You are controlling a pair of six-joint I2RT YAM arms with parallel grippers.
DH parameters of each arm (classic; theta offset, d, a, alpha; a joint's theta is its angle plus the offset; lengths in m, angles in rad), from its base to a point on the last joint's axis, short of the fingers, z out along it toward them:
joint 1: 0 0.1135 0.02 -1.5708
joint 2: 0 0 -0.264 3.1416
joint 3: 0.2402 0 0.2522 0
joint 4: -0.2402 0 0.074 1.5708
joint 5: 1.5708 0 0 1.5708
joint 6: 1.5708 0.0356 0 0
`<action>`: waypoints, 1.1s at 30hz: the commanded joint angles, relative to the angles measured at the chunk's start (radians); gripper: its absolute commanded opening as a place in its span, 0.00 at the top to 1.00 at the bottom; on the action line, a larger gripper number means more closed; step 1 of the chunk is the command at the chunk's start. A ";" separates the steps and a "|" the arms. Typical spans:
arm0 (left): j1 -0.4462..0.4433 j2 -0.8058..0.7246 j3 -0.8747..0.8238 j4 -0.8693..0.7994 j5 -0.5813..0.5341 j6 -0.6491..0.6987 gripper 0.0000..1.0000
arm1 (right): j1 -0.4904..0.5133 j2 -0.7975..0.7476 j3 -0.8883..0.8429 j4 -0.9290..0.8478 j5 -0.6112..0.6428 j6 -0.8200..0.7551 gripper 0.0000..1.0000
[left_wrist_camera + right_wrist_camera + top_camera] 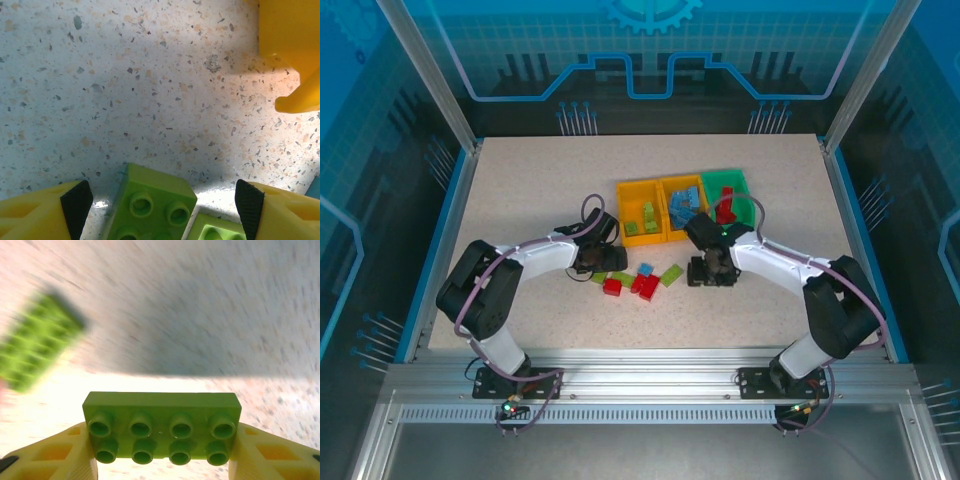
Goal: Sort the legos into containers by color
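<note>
Lego brick in lime green (pixel 161 427), two studs by four, is clamped end to end between the yellow fingers (pixel 60 455) of the right gripper (pixel 161 452), whose jaws have closed in against its short sides. The tabletop behind it is smeared with blur, and a second green brick (pixel 37 342) shows as a soft patch to the left. From above, the right gripper (pixel 712 270) hangs just on the near side of the row of containers (pixel 682 180), below the seam between the middle bin and the green bin (pixel 725 175).

The left gripper (pixel 162 205) stands wide open and holds nothing. Its black pads (pixel 76 202) flank a loose green lego (pixel 152 205) without touching it, with another green piece (pixel 215 230) just beside. From above, this left gripper (pixel 595 262) sits off the near-left corner of the row, close to the left yellow bin (pixel 623 210).

Loose legos lie on the table on the near side of the row, between the two grippers: three red (pixel 612 286) (pixel 647 285), one blue (pixel 645 269) and green ones (pixel 671 275). In the row itself, the left yellow bin holds green pieces (pixel 645 220), the middle yellow bin holds blue pieces (pixel 685 205), and the green bin holds red pieces (pixel 725 205).
</note>
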 commanded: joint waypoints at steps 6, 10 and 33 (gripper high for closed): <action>0.019 -0.017 -0.026 -0.018 -0.018 -0.002 0.19 | 0.014 0.125 0.353 0.018 -0.047 -0.132 0.47; 0.020 -0.011 -0.016 -0.020 -0.015 -0.002 0.19 | 0.015 0.304 0.580 -0.008 -0.066 -0.172 0.47; 0.019 0.059 0.040 -0.074 -0.023 0.013 0.25 | -0.001 0.765 1.151 -0.183 -0.080 -0.206 0.25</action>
